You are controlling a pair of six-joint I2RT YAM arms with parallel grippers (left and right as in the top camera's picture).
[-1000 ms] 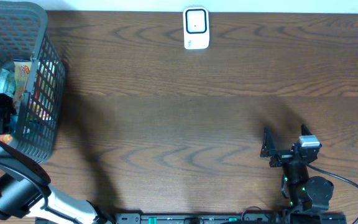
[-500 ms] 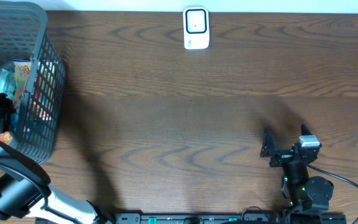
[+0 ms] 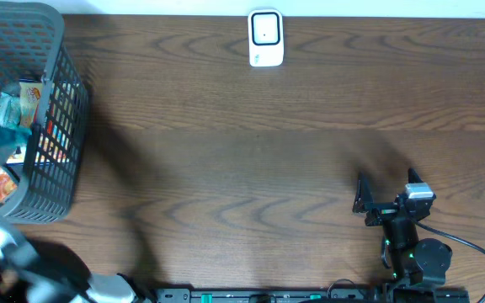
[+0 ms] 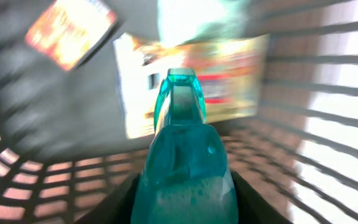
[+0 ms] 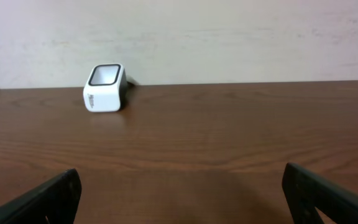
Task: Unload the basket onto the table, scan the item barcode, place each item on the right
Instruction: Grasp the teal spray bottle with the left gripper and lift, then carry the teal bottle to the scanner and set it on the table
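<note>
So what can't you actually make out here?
Left wrist view: the packages in the basket are blurred, print unreadable.
Left wrist view: the teal item in the left gripper shows no barcode; the bottom edge cuts it off.
Overhead: the left arm is blurred and cut by the left edge.

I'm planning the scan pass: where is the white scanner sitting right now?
The white scanner stands at the table's far edge, about mid-width in the overhead view, well apart from the basket at the left.
</note>
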